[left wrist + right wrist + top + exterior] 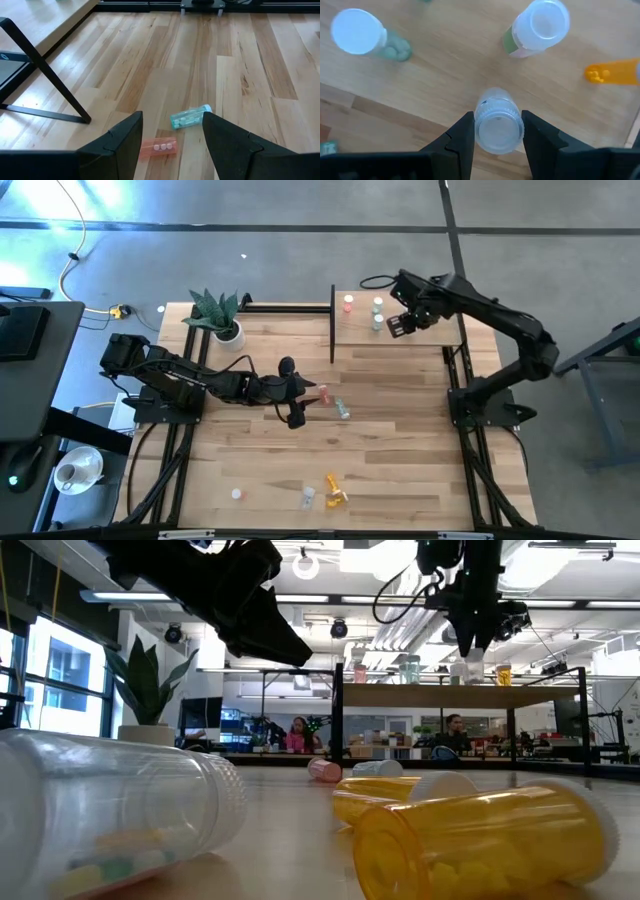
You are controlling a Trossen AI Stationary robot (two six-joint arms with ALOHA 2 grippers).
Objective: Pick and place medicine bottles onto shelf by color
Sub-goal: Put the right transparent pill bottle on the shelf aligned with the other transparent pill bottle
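My right gripper (497,120) is over the light-wood shelf (400,338), shut on a clear bottle with a white cap (499,120). Upright green bottles (357,32) (540,22) stand on the shelf, and an orange one (612,72) stands there. A red bottle (348,303) stands at the shelf's left end. My left gripper (172,117) is open and empty above mid-table. A green bottle (190,116) and a pink bottle (159,147) lie on their sides just ahead of its fingers. My right gripper pinches the clear bottle at its capped top (481,125) between its two fingers, one on each side. The fingers come from above, pointing down. The bottle is upright. Whether its base rests on the shelf (445,75) I cannot tell.
A potted plant (222,315) stands at the table's far left. Near the front edge lie a clear bottle (308,497), two orange bottles (335,490) and a small red one (237,493). The shelf's black frame (332,320) stands beside the plant.
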